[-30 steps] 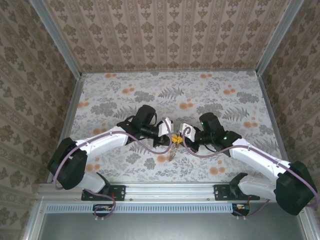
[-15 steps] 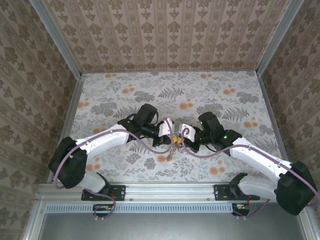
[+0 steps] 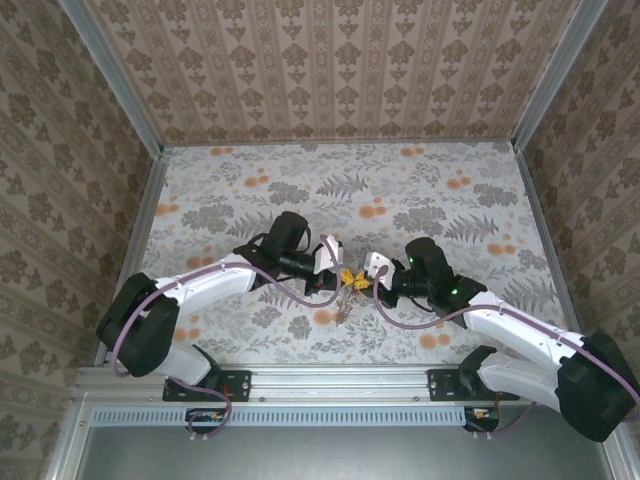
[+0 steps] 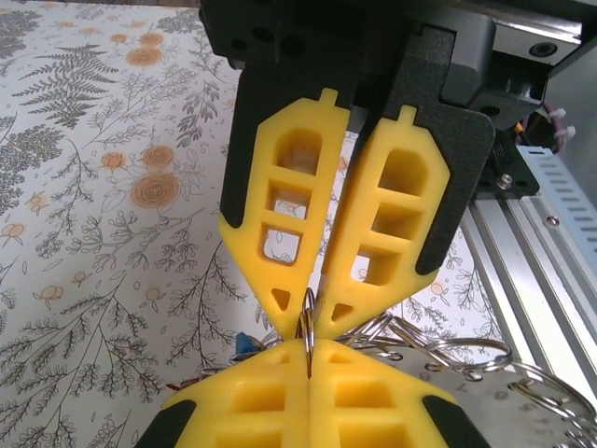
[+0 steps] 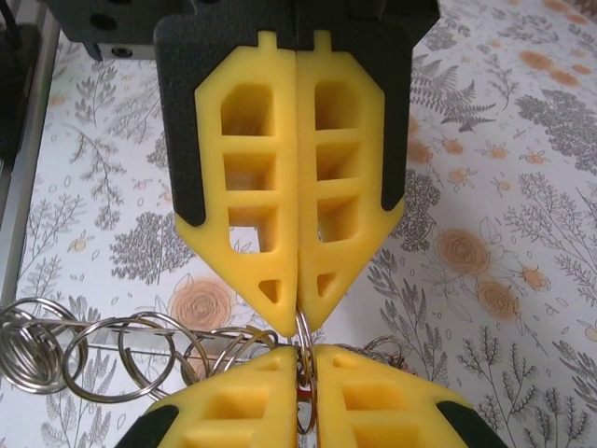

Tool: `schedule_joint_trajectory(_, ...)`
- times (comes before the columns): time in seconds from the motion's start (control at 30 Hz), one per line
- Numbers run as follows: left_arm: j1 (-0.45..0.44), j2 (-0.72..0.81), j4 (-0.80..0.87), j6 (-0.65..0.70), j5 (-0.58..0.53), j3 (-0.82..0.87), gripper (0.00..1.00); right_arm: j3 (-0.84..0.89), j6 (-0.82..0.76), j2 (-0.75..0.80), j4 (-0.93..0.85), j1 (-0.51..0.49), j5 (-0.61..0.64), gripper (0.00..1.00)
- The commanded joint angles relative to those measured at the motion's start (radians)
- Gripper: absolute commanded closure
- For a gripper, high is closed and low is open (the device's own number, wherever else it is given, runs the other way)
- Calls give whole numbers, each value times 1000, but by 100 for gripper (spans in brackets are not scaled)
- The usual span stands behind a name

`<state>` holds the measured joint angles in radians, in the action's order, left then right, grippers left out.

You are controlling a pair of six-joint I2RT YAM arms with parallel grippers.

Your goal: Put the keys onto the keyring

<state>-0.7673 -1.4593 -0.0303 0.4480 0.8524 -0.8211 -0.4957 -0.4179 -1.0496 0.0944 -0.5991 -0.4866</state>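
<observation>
Your left gripper [image 4: 308,353] is at the middle of the table [image 3: 300,180], toward the near side. Its pads are pressed flush together and pinch the keyring [image 4: 308,322], which here is a thin silver wire loop seen edge-on. The loop is held above the cloth, just between the two claws. Tip to tip with it on the right, your right gripper [image 5: 306,366] is all but closed, with the same wire caught in the thin slit between its pads. No key can be seen threaded on that loop, so judge the real work as not yet done: the wire has to be parted and each key fed on. The only hint of the keys [image 4: 244,347] is a blue fleck low behind the left claw; no blades can be made out. A tangle of linked spare rings [image 5: 131,359] and a flat silver tag [image 4: 485,397] crowd the grasp and could snag. The two claws leave little room between them, and the near rail [image 4: 532,233] lies close by.
</observation>
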Motion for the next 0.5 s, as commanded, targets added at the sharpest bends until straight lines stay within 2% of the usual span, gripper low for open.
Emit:
schedule_joint_trajectory(0.0, 10, 38, -117, -54, 82, 23, 100, 40, 69, 7, 162, 8, -28, 85)
schedule_joint_trajectory(0.2, 23, 52, -213, -95, 120, 61, 100, 68, 93, -13, 218, 31, -36, 84)
schedule_joint_trajectory(0.47, 31, 65, -250, -113, 140, 85, 100, 77, 113, -42, 259, 46, -54, 83)
